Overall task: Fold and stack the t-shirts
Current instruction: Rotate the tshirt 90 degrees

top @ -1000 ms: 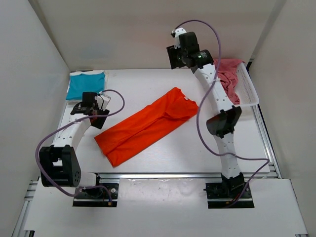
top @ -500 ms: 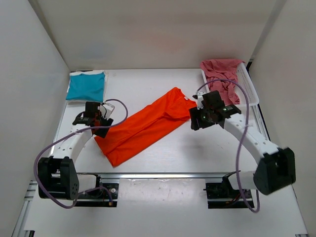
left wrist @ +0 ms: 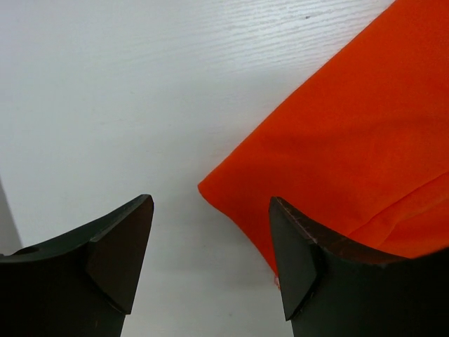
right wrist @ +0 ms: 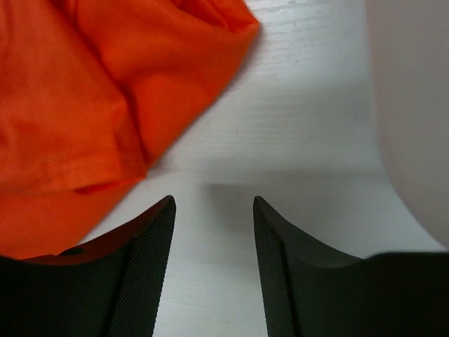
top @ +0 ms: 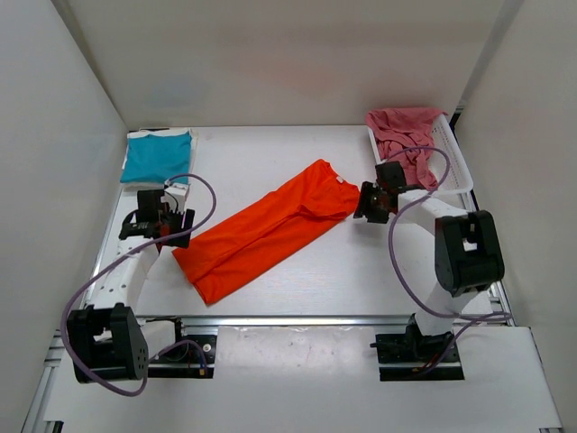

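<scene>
Left gripper (top: 169, 227) jaws wide, empty — poised at the near-left corner of the orange t-shirt (top: 270, 230), folded lengthwise, lying diagonally on the table (top: 270, 153). Right gripper (top: 368, 206) jaws parted less, empty, just beside the shirt's far-right end. Teal t-shirt (top: 158, 155) folded at far-left corner — pinkish-red t-shirt (top: 401, 135) heaped in basket (top: 458, 171).

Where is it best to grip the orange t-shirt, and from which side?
I would take the orange t-shirt at its narrow ends: near-left corner from the left, far-right end from the right. It is a diagonal strip, with the open left gripper and right gripper there.
</scene>
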Robot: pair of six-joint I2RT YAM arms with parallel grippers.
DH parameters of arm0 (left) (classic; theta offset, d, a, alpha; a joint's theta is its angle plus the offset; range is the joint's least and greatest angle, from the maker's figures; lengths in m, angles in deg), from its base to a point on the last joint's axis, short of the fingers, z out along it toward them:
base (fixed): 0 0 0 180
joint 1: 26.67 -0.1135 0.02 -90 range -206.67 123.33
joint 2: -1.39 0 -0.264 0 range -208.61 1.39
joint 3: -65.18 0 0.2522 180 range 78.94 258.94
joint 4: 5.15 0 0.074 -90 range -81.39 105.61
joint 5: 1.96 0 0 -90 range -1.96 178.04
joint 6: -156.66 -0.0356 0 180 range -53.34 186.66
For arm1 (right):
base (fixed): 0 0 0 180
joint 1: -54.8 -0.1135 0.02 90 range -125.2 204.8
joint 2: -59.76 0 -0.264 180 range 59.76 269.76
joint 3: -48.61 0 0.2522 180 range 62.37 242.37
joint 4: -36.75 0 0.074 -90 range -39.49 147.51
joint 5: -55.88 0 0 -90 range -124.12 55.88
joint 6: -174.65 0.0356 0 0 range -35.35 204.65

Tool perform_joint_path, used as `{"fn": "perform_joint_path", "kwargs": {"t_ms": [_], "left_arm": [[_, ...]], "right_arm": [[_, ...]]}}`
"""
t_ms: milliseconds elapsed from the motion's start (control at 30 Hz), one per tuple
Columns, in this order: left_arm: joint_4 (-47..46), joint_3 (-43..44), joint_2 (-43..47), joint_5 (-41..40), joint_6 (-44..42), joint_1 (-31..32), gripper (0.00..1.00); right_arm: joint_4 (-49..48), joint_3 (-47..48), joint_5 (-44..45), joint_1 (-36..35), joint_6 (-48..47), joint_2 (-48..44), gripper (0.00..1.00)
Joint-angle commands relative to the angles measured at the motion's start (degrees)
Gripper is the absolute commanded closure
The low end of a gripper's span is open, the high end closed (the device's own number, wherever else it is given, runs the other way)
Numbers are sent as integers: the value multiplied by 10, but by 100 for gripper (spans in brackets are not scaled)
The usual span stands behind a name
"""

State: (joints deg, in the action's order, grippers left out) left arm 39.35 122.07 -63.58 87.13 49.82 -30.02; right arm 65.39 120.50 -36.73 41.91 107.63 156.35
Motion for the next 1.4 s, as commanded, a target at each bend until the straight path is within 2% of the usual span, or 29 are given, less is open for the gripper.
{"fn": "perform_joint_path", "kwargs": {"t_ms": [0,167,300,500,533,600,633,700,767,800,900,1000,1067,1100,1167,1233,1267,1333,1367], "left_arm": [[-12,9,-23,21,60,-9,22],[-7,27,-48,52,90,-17,23],[-4,32,-53,57,92,-18,23],[-10,35,-65,63,98,-35,23],[-10,36,-72,64,95,-33,23],[-14,35,-74,63,95,-38,23],[-16,37,-76,64,92,-36,23],[-17,34,-79,64,91,-37,23],[-17,30,-80,64,94,-39,23],[-16,29,-81,61,93,-38,22],[0,34,-91,62,83,-32,22],[12,53,-117,50,62,-22,23],[26,72,-137,40,53,-17,23],[29,83,-150,34,48,-12,24],[34,102,-165,35,41,-6,23],[30,103,-172,33,28,4,23],[24,105,-179,32,30,11,23],[19,92,-183,33,22,23,23],[12,88,-181,35,27,27,23]], "right_arm": [[-4,70,62,-21,44,52,47],[42,143,110,-26,56,118,51],[30,142,113,-25,78,141,52],[34,202,110,-48,37,188,54],[36,214,109,-50,35,199,57],[46,234,95,-52,23,219,72],[47,244,94,-53,16,227,75],[37,255,82,-53,3,237,93],[14,270,98,-64,-33,246,100],[-12,280,109,-72,-50,248,100],[-35,371,93,-83,-115,290,100],[-9,543,18,-83,-139,392,100],[63,746,7,-85,-149,513,100],[63,788,6,-84,-145,533,99],[36,782,2,-80,-130,537,85],[11,795,1,-90,-168,541,47],[-14,800,12,-96,-202,542,41],[-45,817,24,-96,-245,540,18],[-59,832,26,-96,-268,540,17]]}}
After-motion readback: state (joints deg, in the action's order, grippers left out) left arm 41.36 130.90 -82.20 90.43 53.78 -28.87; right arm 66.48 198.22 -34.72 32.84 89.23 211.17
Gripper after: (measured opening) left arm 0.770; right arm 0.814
